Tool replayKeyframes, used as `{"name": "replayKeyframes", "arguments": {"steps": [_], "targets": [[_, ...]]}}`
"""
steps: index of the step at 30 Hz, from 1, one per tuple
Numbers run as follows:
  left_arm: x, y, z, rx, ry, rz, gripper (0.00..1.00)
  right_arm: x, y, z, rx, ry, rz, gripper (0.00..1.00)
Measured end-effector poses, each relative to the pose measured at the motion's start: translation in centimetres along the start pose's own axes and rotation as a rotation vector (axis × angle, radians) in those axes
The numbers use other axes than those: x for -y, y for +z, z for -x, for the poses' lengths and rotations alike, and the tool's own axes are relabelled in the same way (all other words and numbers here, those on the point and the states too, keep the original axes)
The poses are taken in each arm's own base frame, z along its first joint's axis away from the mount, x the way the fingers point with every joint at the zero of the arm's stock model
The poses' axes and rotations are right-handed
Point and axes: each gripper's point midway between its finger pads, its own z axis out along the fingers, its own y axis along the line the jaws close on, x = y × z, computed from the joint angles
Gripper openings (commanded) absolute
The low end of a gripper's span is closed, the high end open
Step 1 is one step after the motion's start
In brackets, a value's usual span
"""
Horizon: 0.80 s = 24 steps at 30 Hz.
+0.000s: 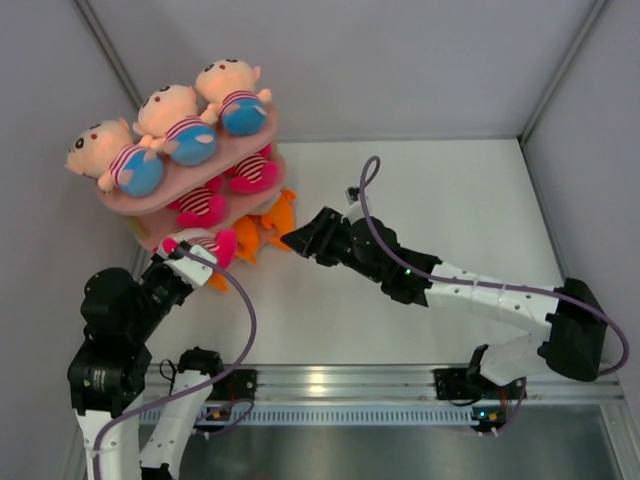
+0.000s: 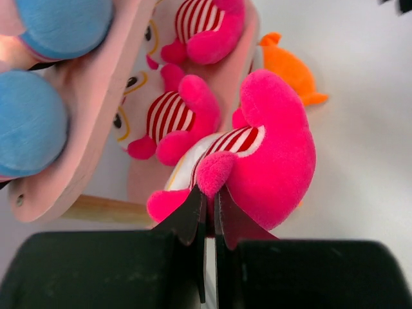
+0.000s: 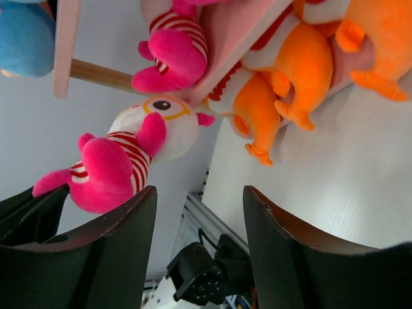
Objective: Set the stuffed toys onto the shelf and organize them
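The pink shelf (image 1: 185, 187) stands at the far left. Three boy dolls (image 1: 175, 125) sit in a row on its top board. Two white-and-pink striped dolls (image 1: 203, 207) sit on the middle board; they also show in the left wrist view (image 2: 170, 112). My left gripper (image 1: 180, 250) is shut on a limb of the third striped doll (image 2: 264, 141) and holds it at the near end of the middle board (image 2: 96, 109). That doll also shows in the right wrist view (image 3: 122, 161). My right gripper (image 1: 298, 238) is open and empty, just right of the shelf.
Orange plush animals (image 1: 275, 215) lie on the shelf's lowest level, close to my right gripper; they also show in the right wrist view (image 3: 290, 71). Grey walls enclose the white table (image 1: 450, 200). A metal rail (image 1: 350, 385) runs along the near edge.
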Motion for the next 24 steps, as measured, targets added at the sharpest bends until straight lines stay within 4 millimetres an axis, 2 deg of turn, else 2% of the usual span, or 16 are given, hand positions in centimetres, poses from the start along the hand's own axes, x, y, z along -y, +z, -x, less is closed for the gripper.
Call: {"name": "replayKeyframes", "arguments": {"steps": [4,8,14,16,19,24], "targets": [[-1.9,-0.5,0.3,-0.039,0.018,0.066,0.0,-1.0,-1.9,2.1,0.061,-0.13,0.017,0.57],[-3.1,-1.3,1.2,-0.034,0.059,0.104,0.0,-1.6,-2.5,2.3,0.037,-0.296,0.041,0.58],[-2.7,-2.5,3.3,0.018,0.07,0.051,0.0,-4.3,-2.4,2.0,-0.029,-0.521,0.134,0.65],[-2.6,-2.8,3.7,0.029,0.072,0.042,0.0,-5.3,-1.8,2.0,-0.039,-0.572,0.163,0.66],[-2.7,-3.1,3.6,0.02,0.087,0.048,0.0,-6.8,0.2,2.1,-0.045,-0.631,0.195,0.66],[-3.7,-3.5,2.4,-0.048,0.146,0.092,0.0,-7.8,5.1,1.8,-0.034,-0.652,0.217,0.65]]}}
